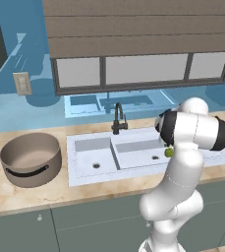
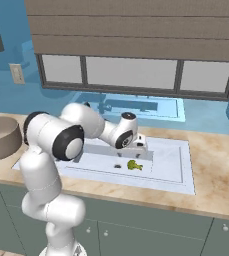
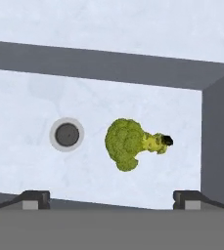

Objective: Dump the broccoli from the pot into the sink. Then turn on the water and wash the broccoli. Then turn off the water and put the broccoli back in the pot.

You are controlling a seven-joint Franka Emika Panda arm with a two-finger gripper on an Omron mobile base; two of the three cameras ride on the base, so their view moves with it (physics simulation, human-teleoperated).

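The gripper (image 3: 111,200) is hanging over the sink (image 2: 181,172) with its fingertips (image 3: 35,199) spread wide and gripping nothing. Below them the broccoli (image 3: 130,143) is lying on the basin floor just beside the drain (image 3: 67,135). From the left, the arm is hiding the floret's stalk. Farther left, the pot (image 1: 31,158) is sitting on the counter (image 1: 15,197); the faucet (image 1: 118,118) is standing behind the sink.

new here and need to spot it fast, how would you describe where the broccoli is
Find the white double-basin sink set in the counter below the window. In its right-hand basin, the broccoli lies on the floor beside the round drain. It is the lone lumpy yellow-green thing on all that white.
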